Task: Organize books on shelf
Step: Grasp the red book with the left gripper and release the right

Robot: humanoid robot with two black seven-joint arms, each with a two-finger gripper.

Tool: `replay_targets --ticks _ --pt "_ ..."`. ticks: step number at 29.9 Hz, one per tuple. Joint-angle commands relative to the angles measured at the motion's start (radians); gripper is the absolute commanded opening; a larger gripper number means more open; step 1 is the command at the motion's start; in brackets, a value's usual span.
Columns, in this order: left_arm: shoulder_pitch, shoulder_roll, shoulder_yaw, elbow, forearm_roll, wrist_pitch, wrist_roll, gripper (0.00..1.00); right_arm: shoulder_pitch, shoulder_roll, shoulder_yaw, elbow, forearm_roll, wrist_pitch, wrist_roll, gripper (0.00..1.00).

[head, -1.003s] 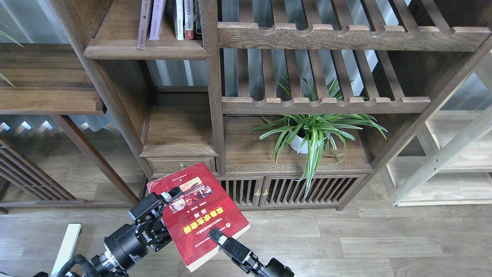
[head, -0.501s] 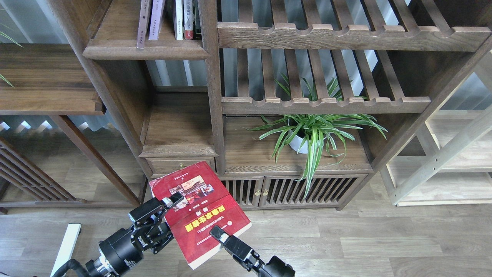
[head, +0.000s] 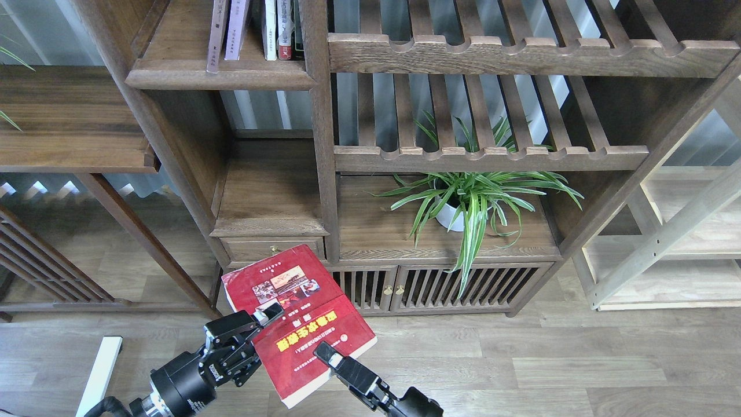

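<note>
A red book with a yellow title band and photos on its cover hangs tilted in front of the bookcase's low drawer. My right gripper is shut on its near edge, one finger on top of the cover and the other hidden beneath. My left gripper straddles the book's left edge, open, with its upper finger lying over the cover. The shelf, a solid dark board with a thick rounded front edge, is at the upper left. A pale lavender book stands upright on it, beside another lavender spine.
Thin white, red and dark volumes stand at the shelf's right end against a post. Slatted racks fill the right bays above a potted spider plant. A drawer sits just behind the held book. Pale light-wood shelving stands at far right.
My left gripper has slid down and back along the red book's left edge. The book and my right gripper have hardly moved.
</note>
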Motion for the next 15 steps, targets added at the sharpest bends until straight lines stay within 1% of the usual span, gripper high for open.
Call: replay_targets --ticks 1,2,4,6,7,11,15 --pt "0.000 -0.001 0.001 0.000 0.000 0.000 0.000 0.28 0.001 0.000 0.000 -0.006 0.001 0.000 0.001 0.04" --pt "0.000 -0.001 0.001 -0.002 0.000 0.000 0.000 0.26 0.001 0.000 0.000 -0.007 0.000 0.000 0.001 0.04" --pt "0.000 -0.001 0.001 0.000 0.000 0.000 0.000 0.19 0.003 0.000 0.000 -0.010 0.001 0.000 0.001 0.04" --pt "0.000 -0.001 0.001 0.000 0.000 0.000 0.000 0.09 0.003 0.000 0.000 -0.010 0.001 0.000 0.001 0.04" --pt "0.000 -0.001 0.001 -0.002 0.002 0.000 0.000 0.06 0.003 0.000 0.000 -0.010 0.000 0.000 0.001 0.04" --pt "-0.002 -0.001 0.007 -0.002 0.023 0.000 0.000 0.03 0.003 0.000 0.006 -0.011 0.001 0.000 0.001 0.04" --pt "-0.002 -0.001 -0.004 -0.002 0.058 0.000 0.000 0.03 0.006 0.000 0.009 -0.016 0.001 0.000 0.001 0.05"
